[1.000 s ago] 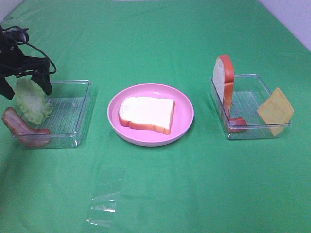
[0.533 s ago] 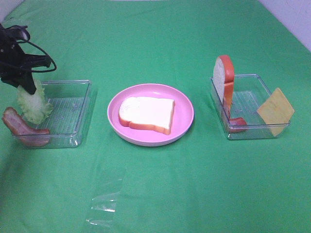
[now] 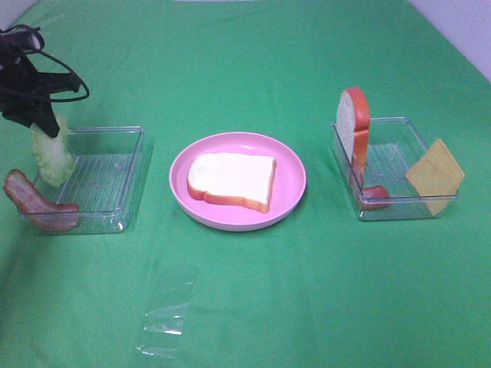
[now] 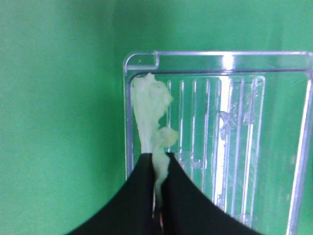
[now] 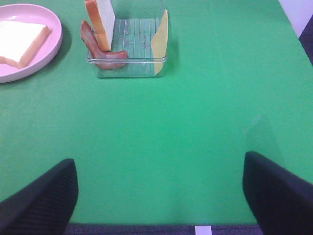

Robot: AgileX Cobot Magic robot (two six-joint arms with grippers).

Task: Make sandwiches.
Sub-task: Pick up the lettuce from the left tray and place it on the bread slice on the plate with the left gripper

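My left gripper (image 4: 156, 159) is pinched shut on the one lettuce leaf (image 3: 52, 153), which hangs from my fingertips over the outer end of the left tray (image 3: 115, 157). I cannot tell whether its lower end touches the tray floor. My right gripper (image 5: 159, 188) is spread wide over bare cloth, holding nothing.

Counting: two clear trays, one pink plate (image 3: 230, 222) between them, and two bread slices. One slice (image 3: 230, 180) lies flat on the plate. The other (image 3: 354, 126) stands upright in the right tray (image 3: 399, 123). One bacon strip (image 3: 34, 205) is draped over the left tray's near corner. One red slice (image 3: 374, 198) and one cheese square (image 3: 435, 175) are in the right tray, the cheese leaning on its outer wall.

A green cloth (image 3: 307, 291) covers the whole table, and a clear plastic sheet (image 3: 165, 322) lies on it near the front. A pale wall (image 3: 468, 31) shows at the far right corner.
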